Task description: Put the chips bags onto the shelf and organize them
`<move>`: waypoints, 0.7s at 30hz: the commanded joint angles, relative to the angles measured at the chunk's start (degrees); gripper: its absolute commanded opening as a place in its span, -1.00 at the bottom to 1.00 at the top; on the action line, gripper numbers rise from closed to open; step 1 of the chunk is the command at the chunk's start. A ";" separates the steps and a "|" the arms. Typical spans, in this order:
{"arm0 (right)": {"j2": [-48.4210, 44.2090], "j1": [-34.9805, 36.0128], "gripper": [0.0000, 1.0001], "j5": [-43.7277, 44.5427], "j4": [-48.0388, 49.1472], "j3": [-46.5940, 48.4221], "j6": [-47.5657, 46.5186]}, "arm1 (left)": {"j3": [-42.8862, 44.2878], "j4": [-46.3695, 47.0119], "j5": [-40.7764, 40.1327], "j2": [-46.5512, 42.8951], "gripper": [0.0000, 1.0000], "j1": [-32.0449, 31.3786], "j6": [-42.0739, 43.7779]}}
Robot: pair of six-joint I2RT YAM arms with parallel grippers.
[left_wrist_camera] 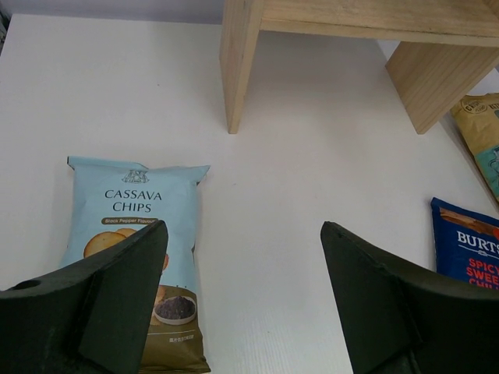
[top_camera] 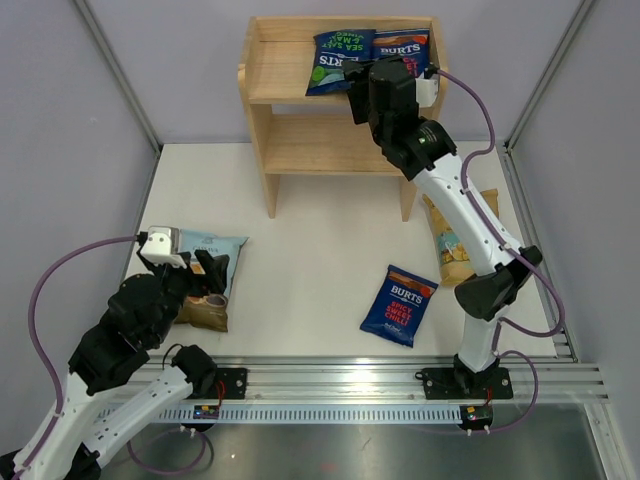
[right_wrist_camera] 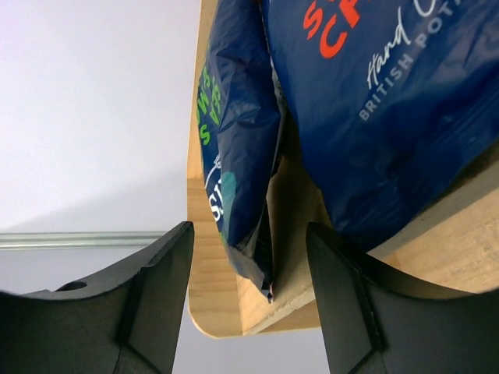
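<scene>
The wooden shelf [top_camera: 290, 110] stands at the back. On its top tier lie a green-labelled Burts bag [top_camera: 338, 60] and a red-labelled Burts bag [top_camera: 405, 45]. My right gripper [top_camera: 357, 90] is open at the top tier's front edge. In the right wrist view the green bag's lower corner [right_wrist_camera: 238, 156] hangs between the open jaws [right_wrist_camera: 249, 228], touching neither, with the red bag [right_wrist_camera: 374, 101] beside it. A second red Burts bag [top_camera: 400, 305], a yellow bag [top_camera: 455, 240] and a pale blue bag [top_camera: 205, 265] lie on the table. My left gripper [top_camera: 208, 282] is open over the pale blue bag [left_wrist_camera: 132, 210].
The shelf's lower tier [top_camera: 320, 145] holds nothing. In the left wrist view a shelf leg [left_wrist_camera: 238, 62] is ahead, the red Burts bag [left_wrist_camera: 468, 249] and yellow bag [left_wrist_camera: 479, 125] at right. A metal rail [top_camera: 350, 380] runs along the near edge.
</scene>
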 commanded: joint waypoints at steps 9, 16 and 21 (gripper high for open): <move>-9.36 0.17 0.44 -7.45 7.16 -10.45 -4.38 | 1.31 1.83 0.51 1.95 0.98 0.20 -0.49; -16.12 0.09 0.47 -12.72 9.79 -18.87 -7.71 | 2.80 0.60 1.99 2.47 0.98 0.20 -3.48; -27.72 0.17 0.51 -15.88 15.42 -33.82 -13.51 | 2.90 2.79 10.42 4.32 0.98 0.20 -7.25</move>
